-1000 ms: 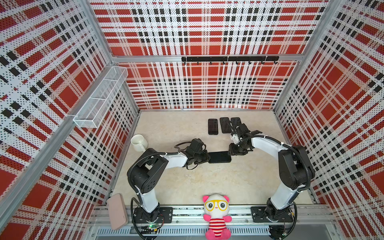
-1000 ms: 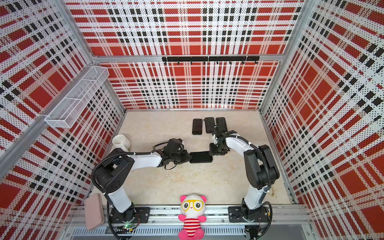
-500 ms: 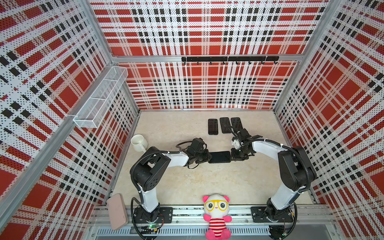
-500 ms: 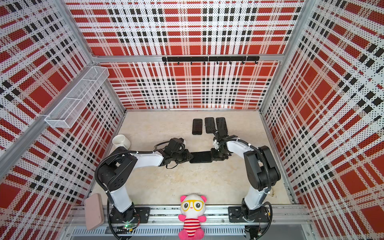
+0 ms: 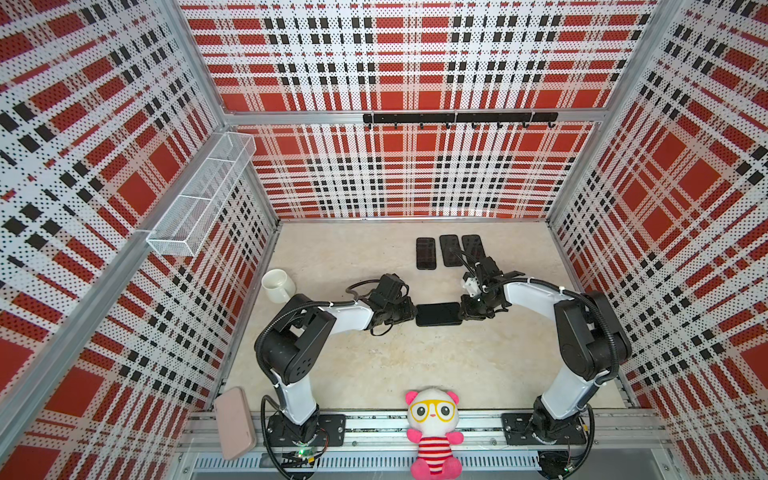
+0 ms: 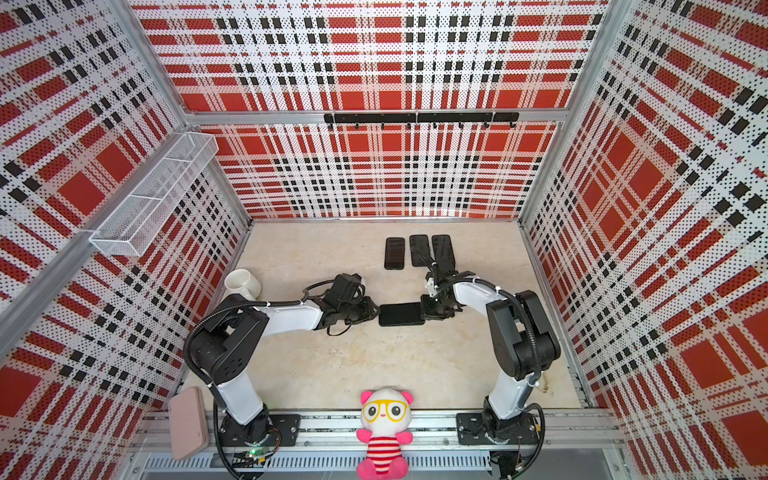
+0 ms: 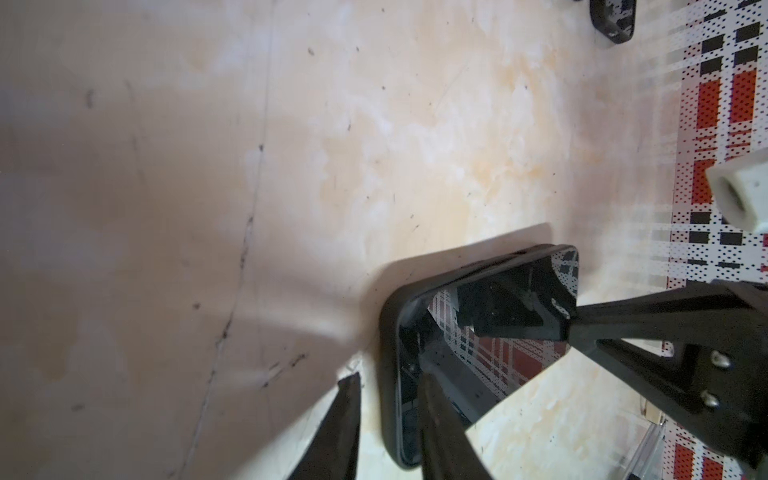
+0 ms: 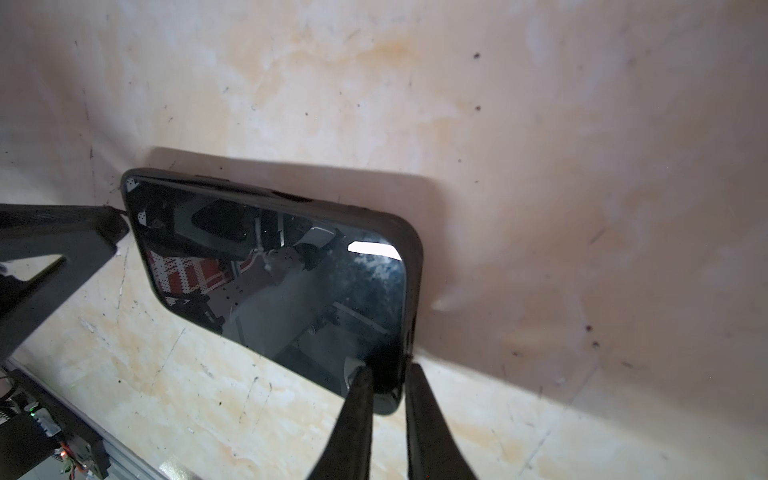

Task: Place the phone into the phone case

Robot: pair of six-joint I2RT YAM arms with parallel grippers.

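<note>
Left gripper (image 7: 388,378): narrowly open, straddling the phone case (image 7: 388,328) end; brace it
Right gripper (image 8: 386,374): pinching the phone case rim; press phone (image 8: 270,270) flat, evenly

Dark phone (image 6: 401,314) lies flat mid-table (image 6: 374,365). Left pincer (image 6: 371,312) against one short end, right pincer (image 6: 428,311) against the opposite end.

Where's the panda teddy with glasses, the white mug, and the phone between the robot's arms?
Plush panda (image 5: 432,412): in a top view, on its face.
White mug (image 5: 278,294): in a top view, on its outer side.
Black phone (image 5: 438,314): in a top view, on the middle of its screen.
</note>
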